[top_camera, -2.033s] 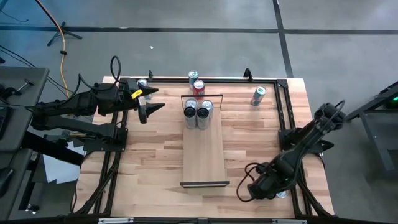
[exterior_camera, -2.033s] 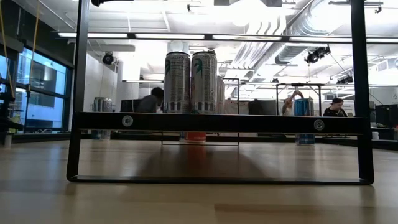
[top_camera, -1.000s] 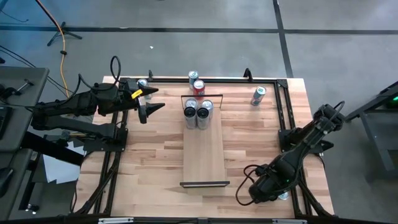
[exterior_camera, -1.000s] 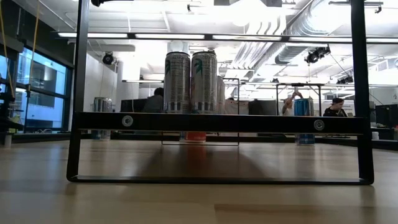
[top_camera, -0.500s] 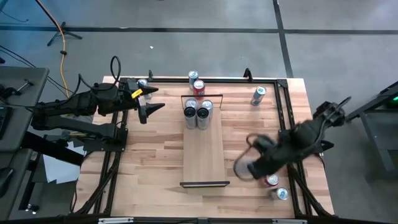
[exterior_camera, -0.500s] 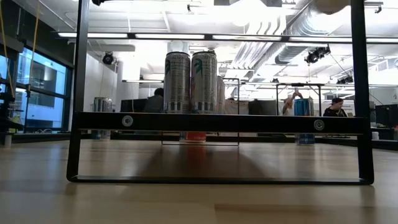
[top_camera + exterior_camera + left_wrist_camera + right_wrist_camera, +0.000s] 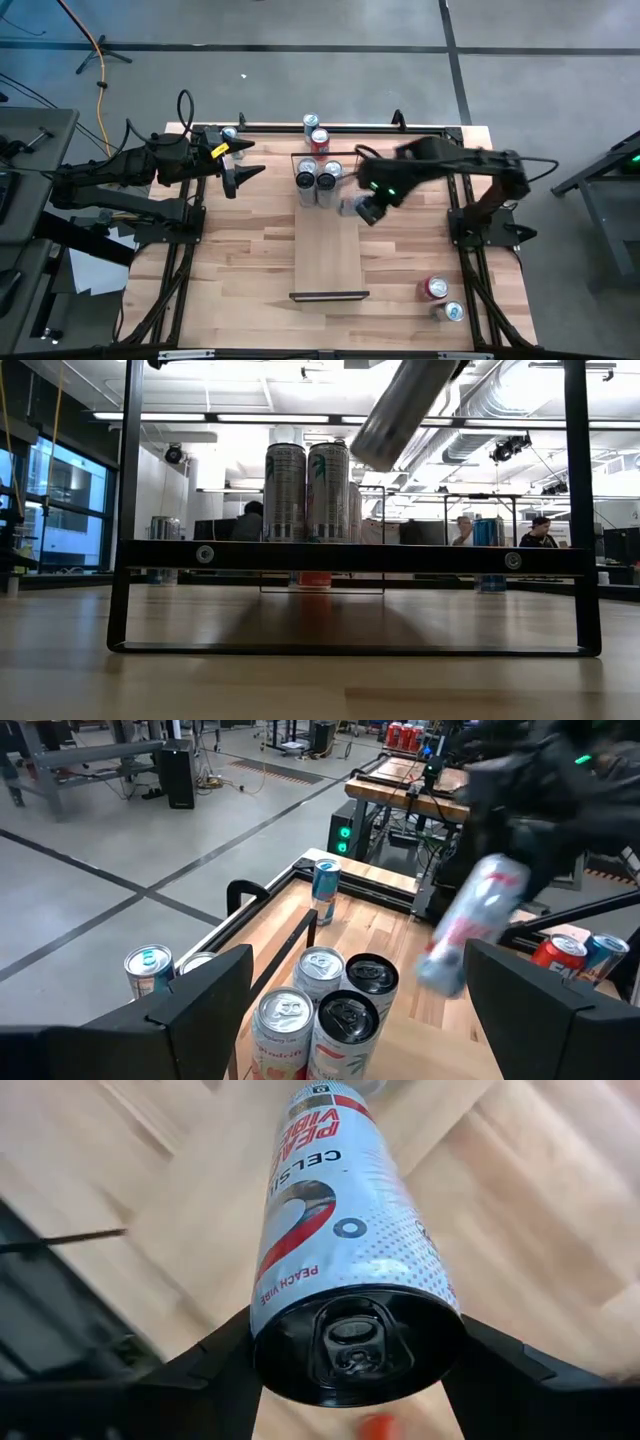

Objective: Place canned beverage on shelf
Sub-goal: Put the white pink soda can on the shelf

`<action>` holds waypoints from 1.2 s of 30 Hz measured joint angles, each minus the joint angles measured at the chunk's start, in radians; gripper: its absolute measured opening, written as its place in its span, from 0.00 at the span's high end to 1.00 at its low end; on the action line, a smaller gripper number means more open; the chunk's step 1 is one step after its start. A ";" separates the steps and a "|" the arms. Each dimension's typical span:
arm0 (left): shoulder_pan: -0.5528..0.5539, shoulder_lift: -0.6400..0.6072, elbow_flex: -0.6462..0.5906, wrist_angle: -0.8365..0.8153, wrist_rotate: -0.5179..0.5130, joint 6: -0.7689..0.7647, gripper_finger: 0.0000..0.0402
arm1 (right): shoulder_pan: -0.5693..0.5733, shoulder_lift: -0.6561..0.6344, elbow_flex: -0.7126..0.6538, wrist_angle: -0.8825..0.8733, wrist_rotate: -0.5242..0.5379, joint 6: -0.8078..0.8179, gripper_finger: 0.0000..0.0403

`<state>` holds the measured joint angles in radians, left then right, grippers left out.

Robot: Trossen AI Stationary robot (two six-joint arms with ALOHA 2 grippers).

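Right gripper (image 7: 366, 208) carries a white Celsius can (image 7: 345, 1230) above the shelf (image 7: 328, 250).
Its fingers clamp the tilted can near the table's middle; the left gripper (image 7: 240, 175) waits, fingers spread, at the far-left corner.

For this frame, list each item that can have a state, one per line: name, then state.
Right claw: shut on the carried can, above the shelf's right edge.
Carried can: held tilted in the air, not yet set down.
Left claw: open, empty, waiting at the table's left side.
Shelf: holds four upright cans at its far end; the rest is bare.
Four shelf cans: upright, side by side.
Red can: upright on the table, near right corner.
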<state>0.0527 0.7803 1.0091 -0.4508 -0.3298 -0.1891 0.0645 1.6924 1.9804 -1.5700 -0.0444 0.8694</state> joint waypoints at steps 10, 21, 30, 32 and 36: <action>0.000 0.006 0.000 -0.002 0.001 0.003 0.20 | -0.107 0.184 -0.001 0.000 -0.082 -0.488 0.41; -0.030 0.189 0.000 -0.009 0.144 -0.071 0.20 | -0.088 0.251 -0.001 -0.001 -0.125 -0.564 0.41; -0.156 0.434 0.001 0.059 0.162 -0.063 0.21 | -0.078 0.251 -0.001 0.013 -0.116 -0.527 0.41; -0.175 0.465 0.000 0.049 0.161 -0.073 0.23 | -0.076 0.251 -0.001 0.015 -0.114 -0.527 0.41; -0.230 0.478 -0.031 0.096 0.113 -0.091 0.35 | -0.065 0.251 -0.001 0.020 -0.114 -0.529 0.41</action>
<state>-0.1778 1.2586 0.9783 -0.3548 -0.2171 -0.2804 -0.0004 1.9434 1.9793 -1.5503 -0.1587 0.3401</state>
